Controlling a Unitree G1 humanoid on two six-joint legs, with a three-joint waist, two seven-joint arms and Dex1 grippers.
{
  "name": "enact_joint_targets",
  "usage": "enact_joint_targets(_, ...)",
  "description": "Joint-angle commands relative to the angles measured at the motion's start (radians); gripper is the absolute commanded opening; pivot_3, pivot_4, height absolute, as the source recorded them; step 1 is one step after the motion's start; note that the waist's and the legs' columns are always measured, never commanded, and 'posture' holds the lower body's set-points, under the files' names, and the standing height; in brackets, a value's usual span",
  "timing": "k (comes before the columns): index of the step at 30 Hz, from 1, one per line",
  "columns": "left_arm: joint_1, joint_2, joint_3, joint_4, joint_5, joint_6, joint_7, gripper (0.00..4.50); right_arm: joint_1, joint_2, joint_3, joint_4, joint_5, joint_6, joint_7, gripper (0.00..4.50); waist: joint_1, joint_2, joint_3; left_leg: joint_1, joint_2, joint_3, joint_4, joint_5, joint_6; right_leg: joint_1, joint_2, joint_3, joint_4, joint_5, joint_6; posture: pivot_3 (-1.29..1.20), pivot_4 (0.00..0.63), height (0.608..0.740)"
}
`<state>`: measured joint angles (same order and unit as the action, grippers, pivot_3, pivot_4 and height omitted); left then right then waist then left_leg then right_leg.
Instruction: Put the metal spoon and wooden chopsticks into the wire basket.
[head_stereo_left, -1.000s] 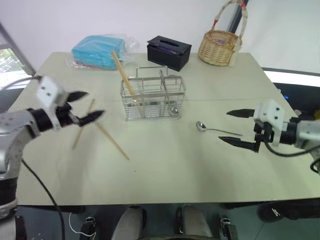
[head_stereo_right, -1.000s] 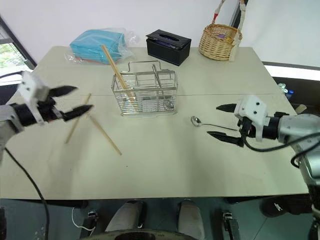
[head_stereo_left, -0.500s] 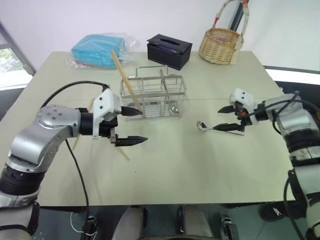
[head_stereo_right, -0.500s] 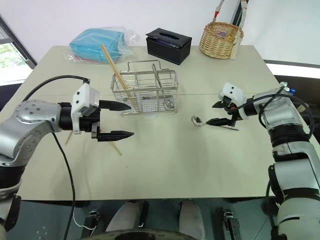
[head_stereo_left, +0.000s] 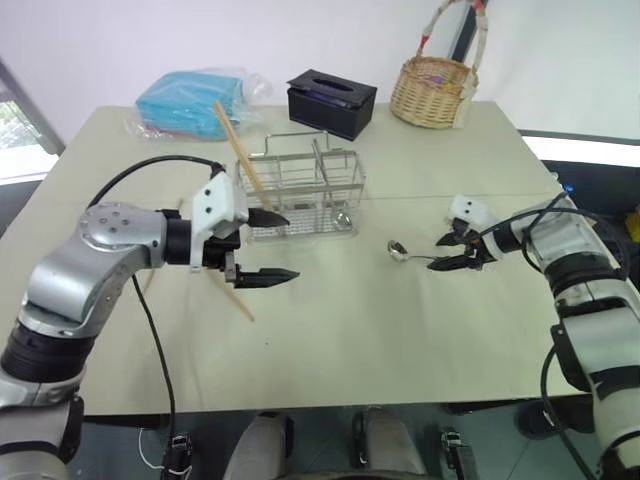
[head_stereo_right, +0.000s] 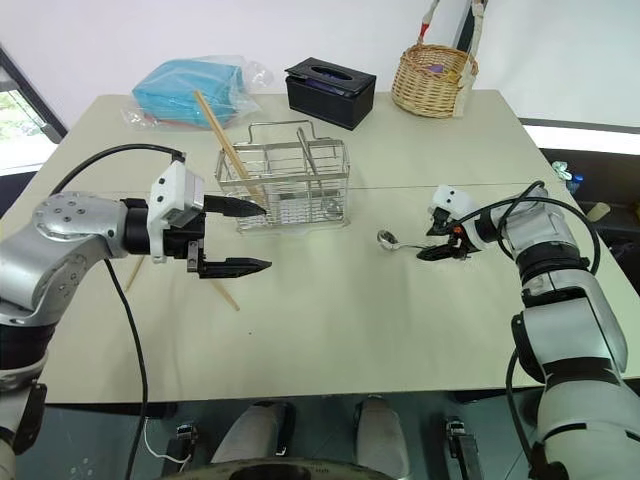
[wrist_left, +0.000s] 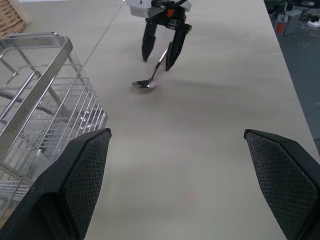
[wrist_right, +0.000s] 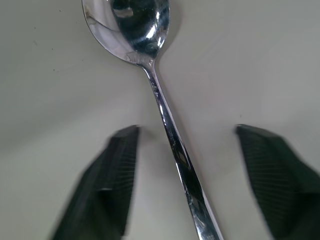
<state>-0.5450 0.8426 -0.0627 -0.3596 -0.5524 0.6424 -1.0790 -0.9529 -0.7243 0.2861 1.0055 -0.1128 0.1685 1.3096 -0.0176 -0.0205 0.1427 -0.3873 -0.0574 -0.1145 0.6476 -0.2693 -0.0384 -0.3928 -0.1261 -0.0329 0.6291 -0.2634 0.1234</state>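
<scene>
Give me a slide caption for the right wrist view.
Right gripper with jaws straddling the metal spoon handle on the table.

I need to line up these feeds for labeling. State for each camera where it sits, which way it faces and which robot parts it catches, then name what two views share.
Left and right eye views: on the head, looking forward and down over the table; both arms show, the left gripper near the wire basket.
Left wrist view: looks along its own fingers across the table at the right gripper.
Right wrist view: looks steeply down between its fingers at the metal spoon.
Shared: both wrist views show the spoon's handle between the right gripper's open fingers.
</scene>
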Motion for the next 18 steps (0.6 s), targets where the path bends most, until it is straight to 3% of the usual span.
enact_joint_targets(1, -0.034, -0.001, 0.019, -0.008, 0.004, -0.008, 0.008, 4.50, -0.006, 0.009, -0.020, 0.006, 0.001, 0.011, 0.017, 1.14, 0.000, 0.000, 0.000, 0.000, 0.000, 0.000, 0.000, 0.000, 0.000, 0.000, 0.000, 0.000, 0.000, 0.000, 0.000, 0.00, 0.150, 0.661)
enact_joint_targets(3, -0.043, -0.003, 0.021, -0.004, 0.004, -0.007, 0.011, 4.50, -0.004, 0.008, -0.023, 0.007, 0.000, 0.010, 0.018, 0.07, 0.000, -0.001, -0.001, 0.000, 0.000, 0.000, 0.000, 0.000, 0.000, 0.000, 0.000, 0.000, 0.000, 0.000, 0.000, 0.00, 0.150, 0.661)
enact_joint_targets(10, -0.064, -0.017, 0.018, 0.032, 0.021, -0.024, 0.019, 4.50, 0.028, -0.003, -0.067, -0.074, 0.042, -0.038, 0.072, 0.02, 0.000, -0.002, -0.001, 0.001, 0.000, 0.000, 0.000, 0.000, 0.000, 0.001, 0.001, 0.001, 0.000, 0.000, 0.000, 0.00, 0.150, 0.661)
enact_joint_targets(14, -0.082, -0.028, 0.029, 0.065, 0.039, -0.038, 0.030, 4.50, 0.147, -0.055, -0.116, -0.348, 0.146, -0.020, 0.205, 0.02, 0.002, -0.001, 0.000, 0.000, 0.000, 0.000, 0.000, 0.000, 0.000, 0.000, 0.001, 0.001, 0.000, 0.000, 0.000, 0.00, 0.150, 0.661)
enact_joint_targets(18, -0.103, -0.028, 0.049, 0.102, 0.050, -0.053, 0.034, 4.50, 0.283, -0.115, -0.191, -0.708, 0.295, 0.124, 0.258, 0.02, 0.005, 0.001, 0.000, -0.001, 0.001, 0.000, 0.000, 0.000, 0.000, -0.001, 0.000, 0.001, 0.000, 0.000, 0.000, 0.00, 0.150, 0.661)
